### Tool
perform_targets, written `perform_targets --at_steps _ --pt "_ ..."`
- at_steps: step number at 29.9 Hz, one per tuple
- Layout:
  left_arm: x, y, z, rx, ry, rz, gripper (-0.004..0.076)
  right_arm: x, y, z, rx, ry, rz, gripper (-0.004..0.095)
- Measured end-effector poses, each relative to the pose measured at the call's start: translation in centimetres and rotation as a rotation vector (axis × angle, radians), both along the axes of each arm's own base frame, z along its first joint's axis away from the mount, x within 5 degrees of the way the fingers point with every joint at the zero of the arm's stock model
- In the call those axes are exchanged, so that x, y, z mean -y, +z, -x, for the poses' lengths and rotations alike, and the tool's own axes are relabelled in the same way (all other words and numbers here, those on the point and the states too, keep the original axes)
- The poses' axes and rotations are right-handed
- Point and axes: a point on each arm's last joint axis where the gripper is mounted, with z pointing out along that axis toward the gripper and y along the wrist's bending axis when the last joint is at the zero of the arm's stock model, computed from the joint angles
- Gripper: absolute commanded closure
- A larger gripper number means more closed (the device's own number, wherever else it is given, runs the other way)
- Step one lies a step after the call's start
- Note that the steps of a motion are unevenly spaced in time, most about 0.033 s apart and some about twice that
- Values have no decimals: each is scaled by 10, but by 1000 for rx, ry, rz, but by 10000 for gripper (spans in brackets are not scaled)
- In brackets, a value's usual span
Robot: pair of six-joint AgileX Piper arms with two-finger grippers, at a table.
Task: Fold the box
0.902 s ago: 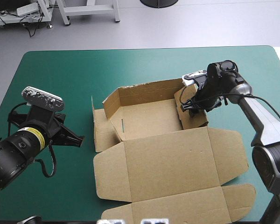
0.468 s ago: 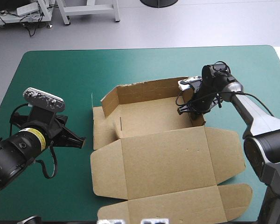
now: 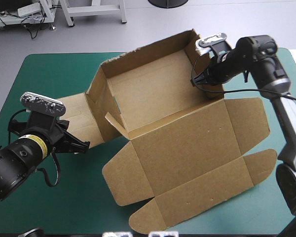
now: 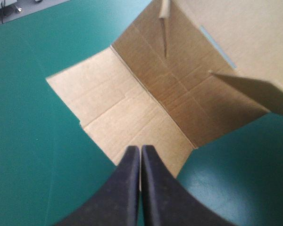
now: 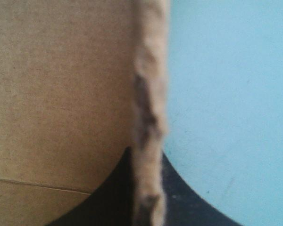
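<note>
The brown box (image 3: 153,94) is tipped up, its tray open toward me and its lid (image 3: 197,148) spread flat toward the table's front right. My right gripper (image 3: 201,79) is shut on the tray's right wall, high above the table. In the right wrist view the wall's edge (image 5: 148,94) runs between the black fingers of that gripper (image 5: 146,153). My left gripper (image 3: 84,144) is shut with nothing in it, high at the box's left side. Its tips (image 4: 140,153) point over the left flap (image 4: 118,103), which lies on the cover.
The teal-green cover (image 3: 49,74) shows to the left of the box and along the front left. The lid's end flaps (image 3: 187,207) reach close to the table's front edge. The right arm (image 3: 281,98) stands over the table's right edge.
The right gripper shut on the tray's right wall and lifted it up and back, tipping the whole tray up from the table. The lid shifted with it. The left gripper stayed put.
</note>
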Motion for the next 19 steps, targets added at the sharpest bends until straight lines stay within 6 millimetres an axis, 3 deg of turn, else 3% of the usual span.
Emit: perform_targets --at_steps 3,8,14,19 --pt "-2 2 -2 26 23 -7 727 15 34 24 97 -15 -26 928" --pt "-9 7 1 65 54 13 727 42 66 53 201 -66 -34 928" --pt "-28 17 14 119 63 68 727 68 92 82 296 -118 -37 928" --pt "-48 25 28 178 83 128 727 73 100 93 327 -107 -60 928"
